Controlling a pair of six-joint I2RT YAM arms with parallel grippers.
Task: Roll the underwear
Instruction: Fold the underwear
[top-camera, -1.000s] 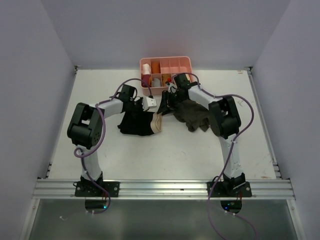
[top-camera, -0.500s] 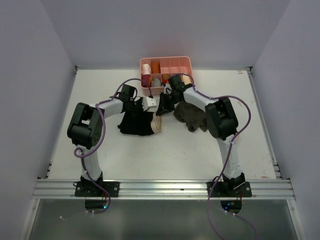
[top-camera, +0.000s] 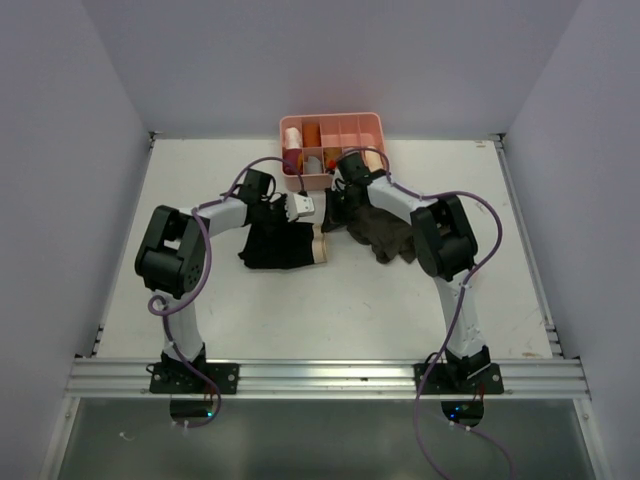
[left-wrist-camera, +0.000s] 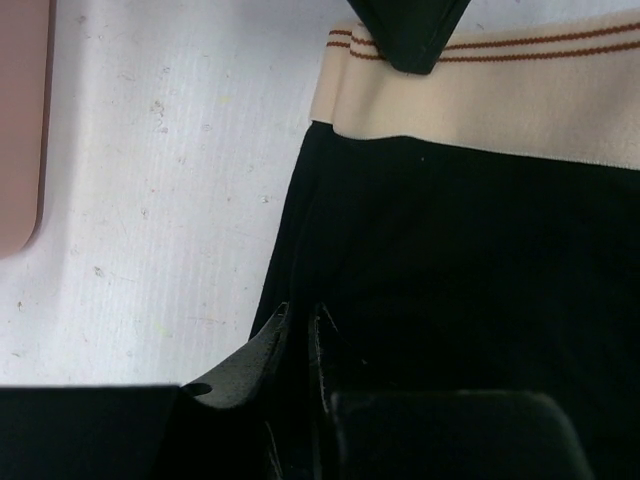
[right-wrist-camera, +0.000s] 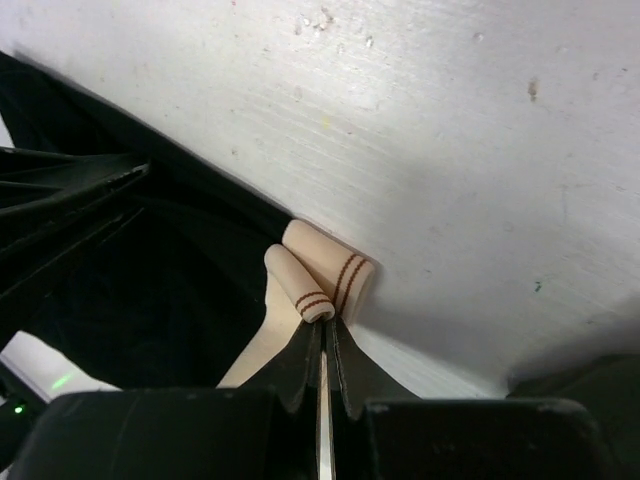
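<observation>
Since a second ago my right gripper (right-wrist-camera: 322, 338) has pinched shut on the waistband (right-wrist-camera: 335, 262) to start rolling; my left gripper (left-wrist-camera: 296, 335) clamps the underwear (top-camera: 275, 246) by its side, anchoring it near the middle of the tabletop (top-camera: 330, 300).

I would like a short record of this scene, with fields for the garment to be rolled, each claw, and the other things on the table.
garment: black underwear, lying mostly flat on the table, not yet rolled
trim: beige waistband with two thin red-brown lines
left claw: shut on the black side edge of the underwear
right claw: shut on the waistband, whose end curls over
other cloth: brown garment, right of the underwear
container: pink tray with compartments, at the far edge
</observation>
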